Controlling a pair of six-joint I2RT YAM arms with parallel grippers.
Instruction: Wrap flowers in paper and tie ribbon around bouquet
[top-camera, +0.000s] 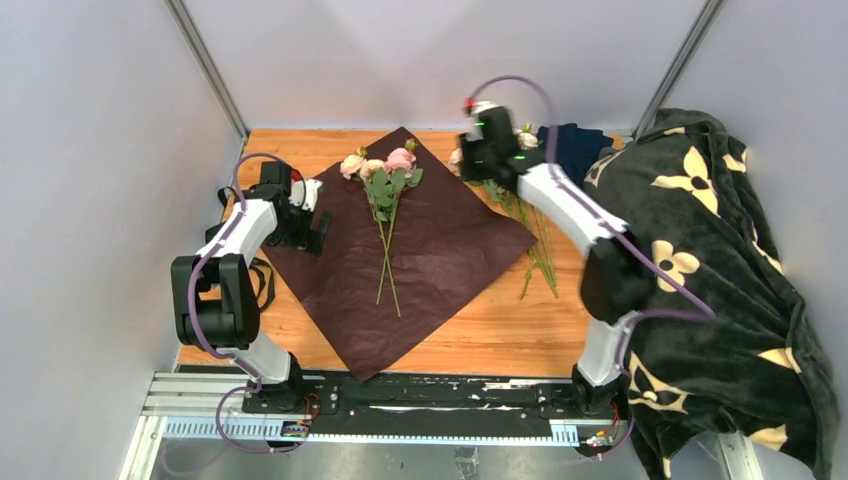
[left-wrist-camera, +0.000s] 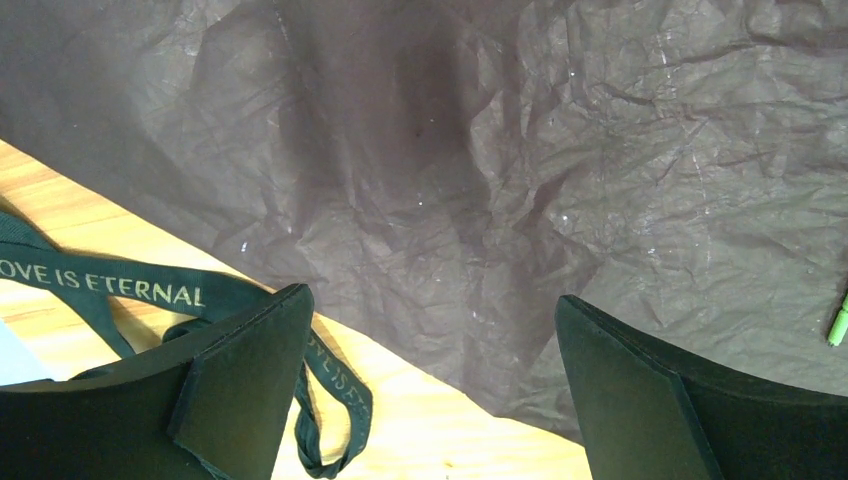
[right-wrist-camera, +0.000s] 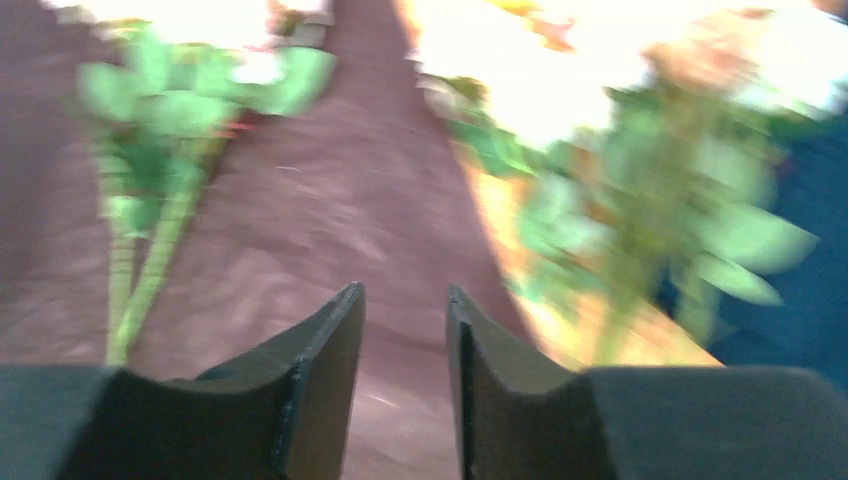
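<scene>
The burgundy paper (top-camera: 420, 250) lies flat as a diamond on the wooden table. Three pink roses, some of the flowers (top-camera: 385, 175), rest on it with stems pointing toward me. More flowers (top-camera: 530, 225) lie off its right edge. My right gripper (top-camera: 472, 160) hovers between the two bunches. In the blurred right wrist view, the right gripper (right-wrist-camera: 405, 300) is open, a narrow empty gap above the paper (right-wrist-camera: 350, 200). My left gripper (left-wrist-camera: 430, 330) stands wide open over the paper's left edge (left-wrist-camera: 450, 180). The black ribbon (left-wrist-camera: 150, 290) loops beside its left finger.
A navy folded cloth (top-camera: 575, 145) sits at the back right. A dark blanket with cream flower shapes (top-camera: 720, 260) is heaped along the right side. Bare wood (top-camera: 520, 320) shows in front of the paper. Grey walls close in on the left and back.
</scene>
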